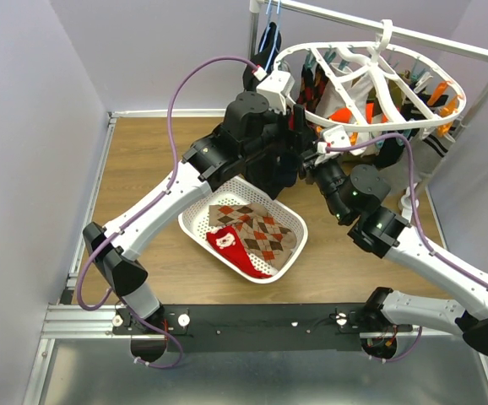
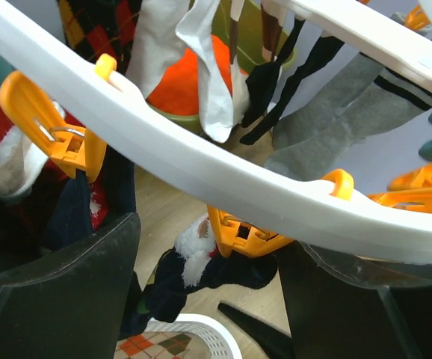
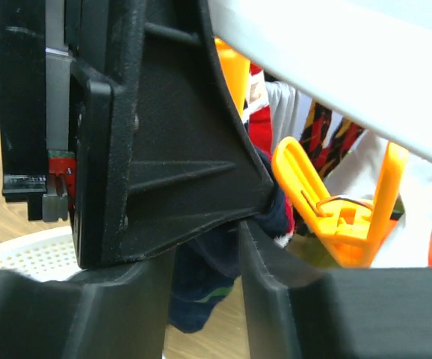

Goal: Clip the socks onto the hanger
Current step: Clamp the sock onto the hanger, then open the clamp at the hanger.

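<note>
left jaws spread | right jaws pinch soft navy sock [image 3: 199,288] | plastic hanger [image 2: 201,161]

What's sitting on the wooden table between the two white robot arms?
A white perforated plastic laundry basket, holding brown argyle socks and a red sock with white trim, seen in the top view.

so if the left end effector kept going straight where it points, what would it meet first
probably the orange clip hanging from the white hanger, between the left end effector's open fingers, a dark sock just under it, though depth is unclear
</note>
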Tool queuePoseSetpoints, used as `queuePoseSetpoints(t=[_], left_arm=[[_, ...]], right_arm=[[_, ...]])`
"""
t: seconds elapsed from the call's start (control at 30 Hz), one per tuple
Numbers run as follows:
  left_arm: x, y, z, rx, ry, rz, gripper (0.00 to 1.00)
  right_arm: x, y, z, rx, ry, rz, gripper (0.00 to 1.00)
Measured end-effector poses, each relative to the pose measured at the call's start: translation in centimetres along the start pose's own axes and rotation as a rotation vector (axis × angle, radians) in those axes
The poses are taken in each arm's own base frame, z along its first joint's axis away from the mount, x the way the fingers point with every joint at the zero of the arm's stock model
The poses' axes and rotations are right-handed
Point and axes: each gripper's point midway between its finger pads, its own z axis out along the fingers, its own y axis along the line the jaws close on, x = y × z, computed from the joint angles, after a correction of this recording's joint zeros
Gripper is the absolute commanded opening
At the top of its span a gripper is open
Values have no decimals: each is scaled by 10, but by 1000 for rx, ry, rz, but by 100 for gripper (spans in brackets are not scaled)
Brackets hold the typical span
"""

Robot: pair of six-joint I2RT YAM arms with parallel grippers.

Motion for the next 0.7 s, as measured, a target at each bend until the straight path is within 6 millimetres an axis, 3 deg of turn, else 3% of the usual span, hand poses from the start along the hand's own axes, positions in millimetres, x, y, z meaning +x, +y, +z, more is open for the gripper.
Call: queuePoseSetpoints(t=[0.17,0.3,0.5,0.7], left_arm=[[-3,6,-9,-35,-1,10,82],[-18,11,-29,-71,-33,18,82],[-49,12,-67,-91,-113,21,82],[-62,9,-87,-84,-144,24,82]], right_arm=[[0,2,-5,-22,12,22,65],[-1,-1,-17,-32,28,51,72],[-2,-8,-40,-43,61,99,74],[8,-9,-53,-51,112,124,74]])
